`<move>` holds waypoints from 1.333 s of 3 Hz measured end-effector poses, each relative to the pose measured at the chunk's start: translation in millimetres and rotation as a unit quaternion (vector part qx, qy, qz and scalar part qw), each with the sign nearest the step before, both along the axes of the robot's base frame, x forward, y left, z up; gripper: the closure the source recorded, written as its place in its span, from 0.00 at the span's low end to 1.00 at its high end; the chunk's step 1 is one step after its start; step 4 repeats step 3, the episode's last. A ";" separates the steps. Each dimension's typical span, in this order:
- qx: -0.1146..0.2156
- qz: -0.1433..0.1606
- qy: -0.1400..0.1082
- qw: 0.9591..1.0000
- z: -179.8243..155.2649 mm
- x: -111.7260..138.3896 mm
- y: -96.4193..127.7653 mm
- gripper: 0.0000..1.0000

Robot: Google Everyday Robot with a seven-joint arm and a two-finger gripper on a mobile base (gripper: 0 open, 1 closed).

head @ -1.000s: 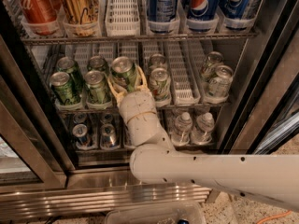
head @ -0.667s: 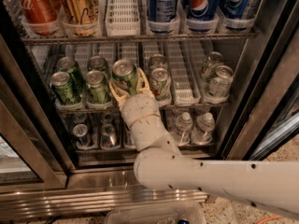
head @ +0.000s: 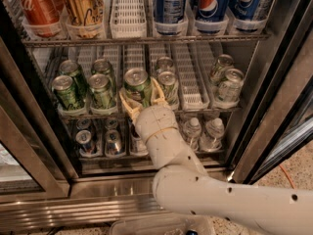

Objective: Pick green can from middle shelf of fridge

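The green can [head: 137, 83], dull olive with a silver top, is held up off the front of the middle shelf [head: 205, 110] in the open fridge [head: 274, 82]. My gripper [head: 141, 91] reaches in from below on a white arm. Its yellowish fingers [head: 128, 104] are closed on both sides of the can. The can is slightly forward and to the right of its lane.
Two brighter green cans [head: 66, 91] stand just left of the held can, and white cans [head: 229, 84] stand to its right. Tall red, gold and blue cans fill the rack above. Small bottles [head: 210, 131] and cans fill the rack below. Dark door frames flank the opening.
The gripper and the green can have shifted slightly right and toward the shelf front together. The arm's elbow has moved right. The other cans have stayed put.
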State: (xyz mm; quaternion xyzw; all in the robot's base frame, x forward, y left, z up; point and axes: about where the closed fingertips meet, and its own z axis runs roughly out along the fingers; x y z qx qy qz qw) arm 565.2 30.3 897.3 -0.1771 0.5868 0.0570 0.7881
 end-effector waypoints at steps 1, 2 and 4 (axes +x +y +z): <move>0.001 0.014 0.009 1.000 3.0 -10.6 -12.1 1.00; 0.003 0.031 0.013 0.999 5.3 -18.1 -15.2 1.00; 0.003 0.044 0.013 0.999 7.8 -23.8 -16.3 1.00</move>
